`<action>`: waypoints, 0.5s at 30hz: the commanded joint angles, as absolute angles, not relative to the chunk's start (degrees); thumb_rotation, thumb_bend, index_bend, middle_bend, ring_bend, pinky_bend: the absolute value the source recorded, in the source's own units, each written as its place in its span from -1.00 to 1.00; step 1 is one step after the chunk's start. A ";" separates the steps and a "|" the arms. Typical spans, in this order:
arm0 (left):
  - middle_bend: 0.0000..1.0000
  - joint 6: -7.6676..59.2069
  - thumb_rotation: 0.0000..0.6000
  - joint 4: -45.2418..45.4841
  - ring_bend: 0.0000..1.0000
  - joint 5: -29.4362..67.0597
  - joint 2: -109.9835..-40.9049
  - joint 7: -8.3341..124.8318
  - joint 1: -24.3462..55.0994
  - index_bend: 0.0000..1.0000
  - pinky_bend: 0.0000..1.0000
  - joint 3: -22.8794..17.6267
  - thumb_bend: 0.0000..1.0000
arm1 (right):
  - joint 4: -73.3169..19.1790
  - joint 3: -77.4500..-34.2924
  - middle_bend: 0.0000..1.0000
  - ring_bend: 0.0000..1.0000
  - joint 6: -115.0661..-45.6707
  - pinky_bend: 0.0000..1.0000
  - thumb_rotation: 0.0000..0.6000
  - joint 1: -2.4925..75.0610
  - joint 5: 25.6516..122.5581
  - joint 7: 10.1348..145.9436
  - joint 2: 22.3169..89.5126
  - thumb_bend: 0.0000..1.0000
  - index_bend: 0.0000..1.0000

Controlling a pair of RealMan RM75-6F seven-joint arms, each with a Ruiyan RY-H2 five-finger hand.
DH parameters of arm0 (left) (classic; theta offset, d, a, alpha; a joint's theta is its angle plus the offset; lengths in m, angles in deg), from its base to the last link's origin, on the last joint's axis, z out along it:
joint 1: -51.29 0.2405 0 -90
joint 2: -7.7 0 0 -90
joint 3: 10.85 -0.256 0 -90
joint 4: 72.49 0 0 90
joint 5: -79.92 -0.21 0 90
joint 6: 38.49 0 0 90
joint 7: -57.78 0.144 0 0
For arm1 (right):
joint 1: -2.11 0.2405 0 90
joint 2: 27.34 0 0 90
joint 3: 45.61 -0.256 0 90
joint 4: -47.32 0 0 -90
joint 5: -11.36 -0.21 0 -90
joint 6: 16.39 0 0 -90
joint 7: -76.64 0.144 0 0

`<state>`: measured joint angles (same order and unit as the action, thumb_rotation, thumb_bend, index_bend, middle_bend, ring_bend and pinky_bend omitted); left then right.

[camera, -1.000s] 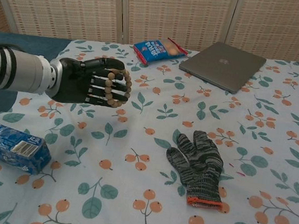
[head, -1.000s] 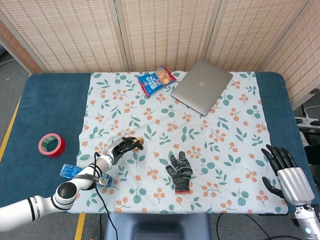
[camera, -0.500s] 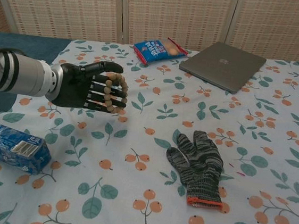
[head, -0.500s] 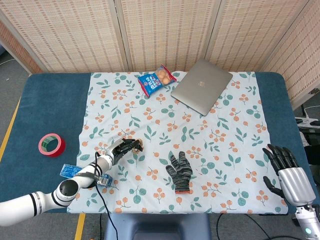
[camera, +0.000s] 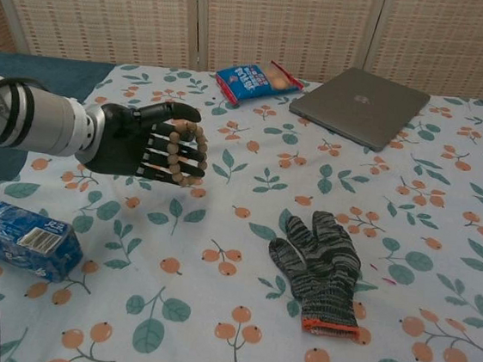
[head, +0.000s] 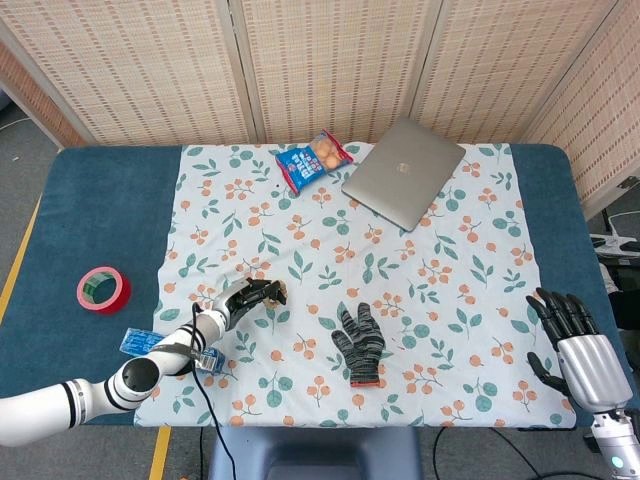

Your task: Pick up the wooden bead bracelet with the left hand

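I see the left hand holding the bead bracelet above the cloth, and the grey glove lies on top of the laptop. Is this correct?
Not quite. The left hand does hold the bead bracelet above the cloth, but the grey glove lies flat on the cloth near the front edge, well apart from the laptop at the back. The chest view shows this clearly.

A floral tablecloth (head: 450, 250) covers the middle of a blue table (head: 110, 210), where a closed silver laptop (head: 403, 172) lies at the far side just beside a blue snack packet (head: 313, 160). A grey knitted glove (head: 360, 343) with an orange cuff lies flat near the front edge. A red tape roll (head: 103, 289) sits on the bare blue surface to the left, with a blue wrapped pack (camera: 16, 233) nearer the front, before woven screens (head: 330, 60).
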<state>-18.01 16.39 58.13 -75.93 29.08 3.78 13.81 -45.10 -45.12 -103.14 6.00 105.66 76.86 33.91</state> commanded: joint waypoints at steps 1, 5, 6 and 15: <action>0.08 -17.96 0.38 16.46 -0.45 58.13 -75.73 28.61 3.49 0.38 -0.85 13.52 -0.13 | -45.08 -45.11 -1.00 -1.00 -103.09 -1.00 1.00 6.01 105.66 76.85 33.89 -0.40 -1.00; 0.08 -17.83 0.38 16.98 -0.45 57.59 -75.43 27.71 3.45 0.38 -0.85 13.40 0.09 | -45.10 -45.06 -1.00 -1.00 -102.98 -1.00 1.00 6.05 105.74 76.76 33.89 -0.40 -1.00; 0.08 -17.80 0.37 17.00 -0.45 57.37 -75.43 27.60 3.48 0.37 -0.85 13.29 0.14 | -45.12 -45.04 -1.00 -1.00 -102.96 -1.00 1.00 6.05 105.76 76.75 33.89 -0.40 -1.00; 0.07 -17.86 0.32 16.76 -0.45 54.88 -75.92 26.01 4.35 0.36 -0.87 13.18 0.57 | -45.26 -45.01 -1.00 -1.00 -102.82 -1.00 1.00 6.03 105.68 76.67 33.78 -0.40 -1.00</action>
